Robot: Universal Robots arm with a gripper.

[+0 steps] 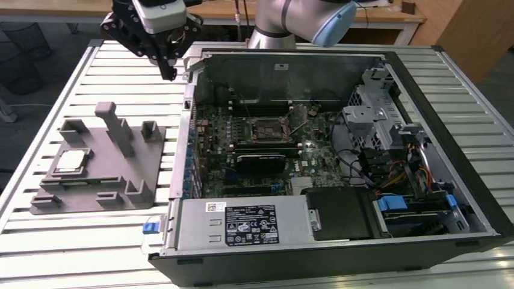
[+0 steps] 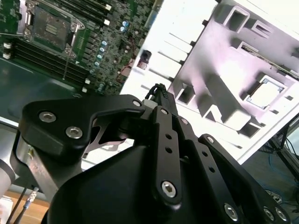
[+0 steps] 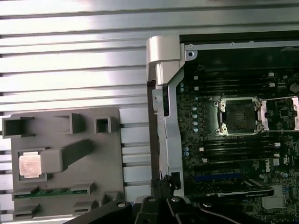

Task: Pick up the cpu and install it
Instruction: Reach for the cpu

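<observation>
Silvery cpu (image 1: 71, 160) on tray (image 1: 153, 159), pincer (image 1: 167, 73) top cropped

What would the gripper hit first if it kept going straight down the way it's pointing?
The gripper would probably meet the computer case's side wall, or the slatted table just beside it; depth is unclear.

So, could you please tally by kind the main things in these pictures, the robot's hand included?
cpu, lying in the tray: 1
grey plastic tray: 1
open computer case: 1
motherboard socket, inside the case: 1
hand, above the table beside the case: 1
Total: 5
</observation>
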